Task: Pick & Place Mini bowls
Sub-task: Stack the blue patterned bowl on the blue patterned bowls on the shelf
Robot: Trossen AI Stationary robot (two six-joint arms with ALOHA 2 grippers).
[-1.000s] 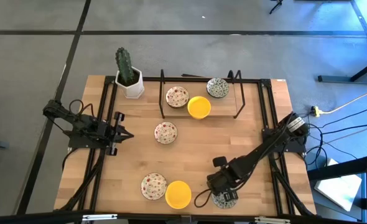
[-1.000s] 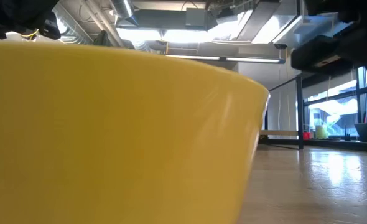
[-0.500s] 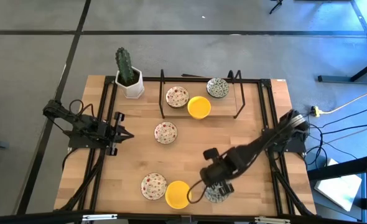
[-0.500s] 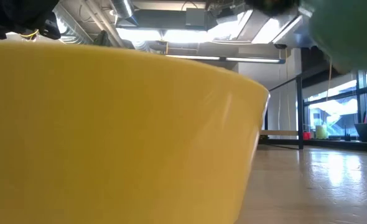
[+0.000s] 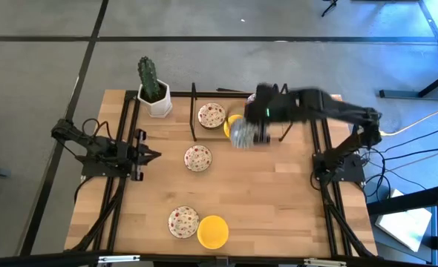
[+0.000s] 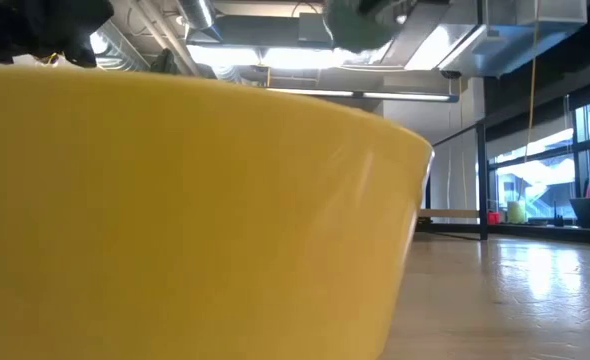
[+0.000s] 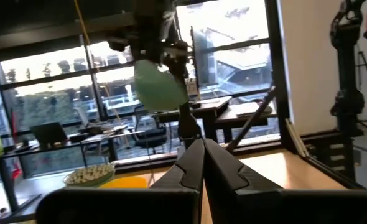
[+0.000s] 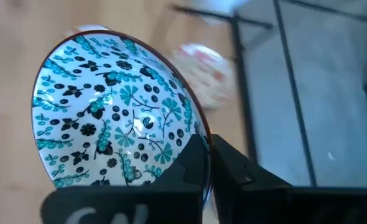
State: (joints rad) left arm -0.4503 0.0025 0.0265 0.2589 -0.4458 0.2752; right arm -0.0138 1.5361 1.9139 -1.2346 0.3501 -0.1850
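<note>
My right gripper (image 5: 257,127) is shut on a white mini bowl with a teal-green pattern (image 5: 243,134), held in the air over the far middle of the table, above a yellow mini bowl (image 5: 231,122). The held bowl also shows in the right wrist view (image 8: 118,118), in the left wrist view (image 7: 160,86) and at the top of the low view (image 6: 360,20). My left gripper (image 5: 151,156) is shut and empty at the table's left side. Cream red-speckled bowls (image 5: 211,115) (image 5: 197,157) (image 5: 182,221) and a second yellow bowl (image 5: 213,231) rest on the table. My right gripper pinches the patterned bowl's rim (image 8: 195,138) between its two fingers, one finger on the inner side and one on the outer side. The bowl is lifted clear of the table and tipped, its inside turned toward the wrist camera.
A black wire rack (image 5: 285,111) stands at the far middle around the bowls there. A white hexagonal pot with a cactus (image 5: 154,93) stands at the far left corner. The near yellow bowl (image 6: 175,210) fills most of the low view. Bare wood lies in the table's middle and right.
My right gripper has lifted the patterned bowl off the table's near right part and carried it up and toward the far edge, until it is above the rack's yellow bowl. The bowl is clear of the table and tipped.
</note>
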